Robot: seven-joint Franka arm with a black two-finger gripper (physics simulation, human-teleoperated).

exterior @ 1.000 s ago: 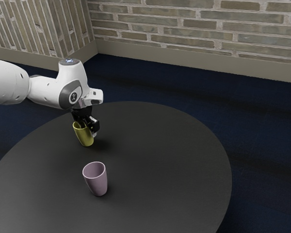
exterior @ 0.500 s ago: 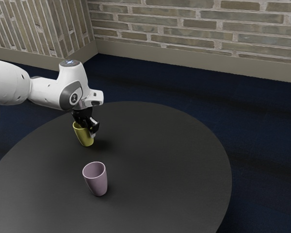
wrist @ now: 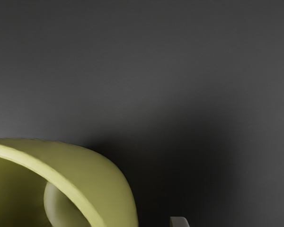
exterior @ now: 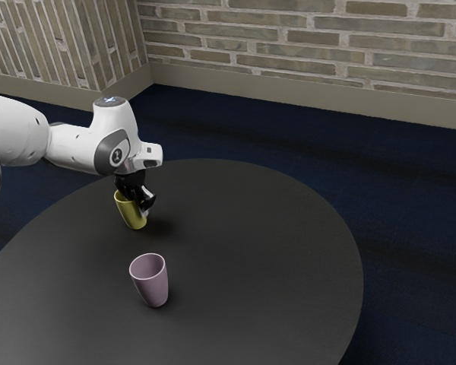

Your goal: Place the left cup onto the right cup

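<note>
An olive-yellow cup (exterior: 131, 212) stands on the round black table (exterior: 273, 251), toward its far side at the exterior view's left. My gripper (exterior: 138, 199) is open around its rim, black fingers straddling the wall. The wrist view has that cup's rim and outer wall (wrist: 85, 179) close under my hand, with its shadow on the tabletop beyond. A mauve cup (exterior: 149, 279) stands upright and alone on the table, nearer the front, a short way below the olive-yellow cup in the exterior view.
The table's curved edge (exterior: 359, 258) runs along the exterior view's right, with dark blue floor (exterior: 380, 175) beyond. A brick wall (exterior: 304, 38) stands at the back. My white arm (exterior: 53, 141) reaches in from the exterior view's left.
The gripper and the yellow cup have stayed about where they were. The mauve cup has stayed put.
</note>
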